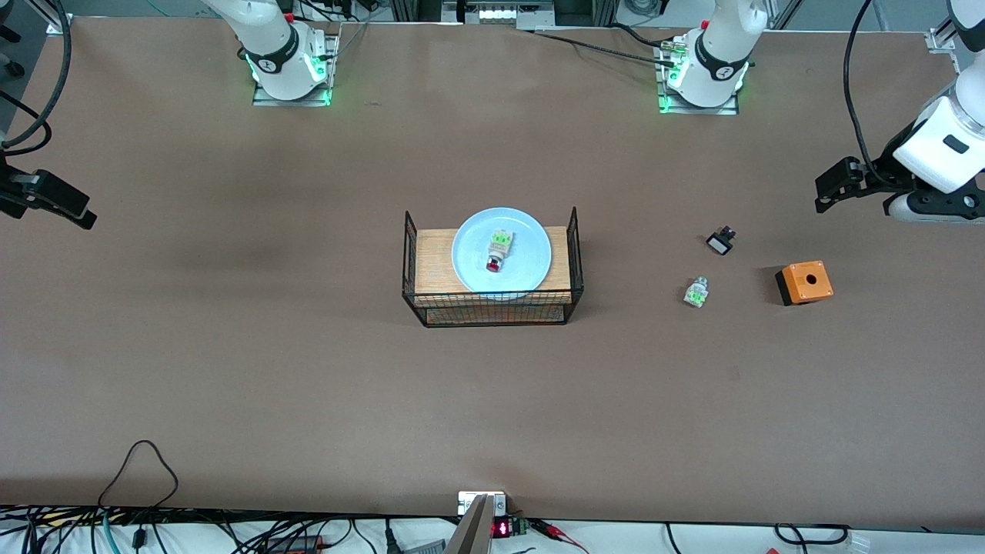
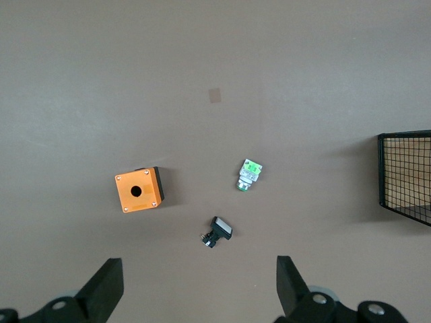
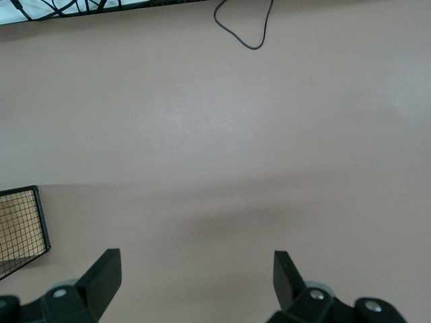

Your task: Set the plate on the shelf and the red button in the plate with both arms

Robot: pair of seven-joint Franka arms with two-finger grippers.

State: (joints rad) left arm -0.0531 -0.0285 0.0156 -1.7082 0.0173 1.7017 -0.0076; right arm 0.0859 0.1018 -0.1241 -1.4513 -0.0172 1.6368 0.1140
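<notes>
The pale blue plate (image 1: 531, 258) rests on a wooden board inside a black wire basket (image 1: 492, 312) at the middle of the table. The red button (image 1: 498, 252), white with green clips and a red cap, lies on the plate. My left gripper (image 1: 825, 192) is open and empty, held up over the left arm's end of the table; in the left wrist view (image 2: 200, 279) its fingers stand wide apart over bare table. My right gripper (image 1: 77, 209) is open and empty, up over the right arm's end; the right wrist view (image 3: 195, 272) shows bare table under it.
Toward the left arm's end lie an orange box with a hole (image 1: 804, 282) (image 2: 138, 190), a white-green part without a red cap (image 1: 696, 292) (image 2: 249, 174) and a small black part with a white face (image 1: 720, 241) (image 2: 217, 232). Basket corners show in both wrist views (image 2: 407, 176) (image 3: 23, 229).
</notes>
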